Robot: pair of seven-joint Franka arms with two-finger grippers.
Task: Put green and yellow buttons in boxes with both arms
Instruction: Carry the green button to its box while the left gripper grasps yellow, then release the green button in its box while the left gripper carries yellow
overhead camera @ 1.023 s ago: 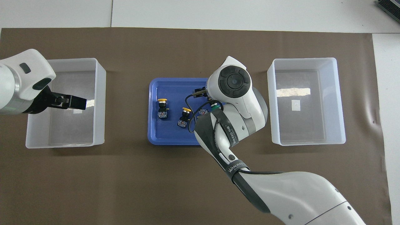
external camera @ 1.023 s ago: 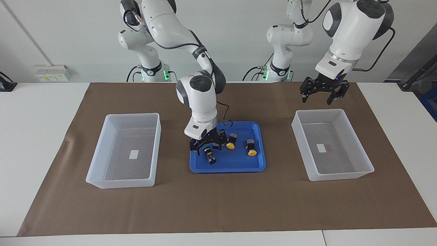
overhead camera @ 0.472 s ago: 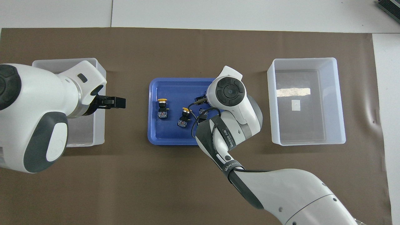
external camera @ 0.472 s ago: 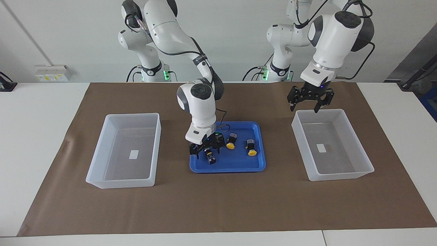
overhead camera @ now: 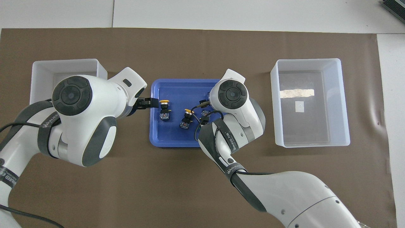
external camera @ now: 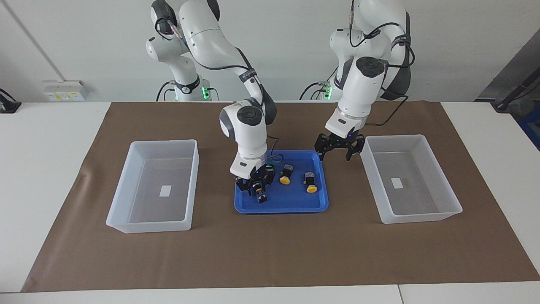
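Blue tray (external camera: 320, 202), right gripper (external camera: 254, 185) jaws closing on half-hidden green button (external camera: 258, 189), left gripper (external camera: 338, 148) jaws released above tray corner

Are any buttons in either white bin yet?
No, both bins hold only a small label, and the two yellow buttons lie in the blue tray.

Tray (external camera: 295, 207) sits mid-counter between two boxes: one (external camera: 126, 202) toward the right arm's end, the other (external camera: 447, 194) toward the left arm's end. Buttons (external camera: 309, 182) lie in the tray.
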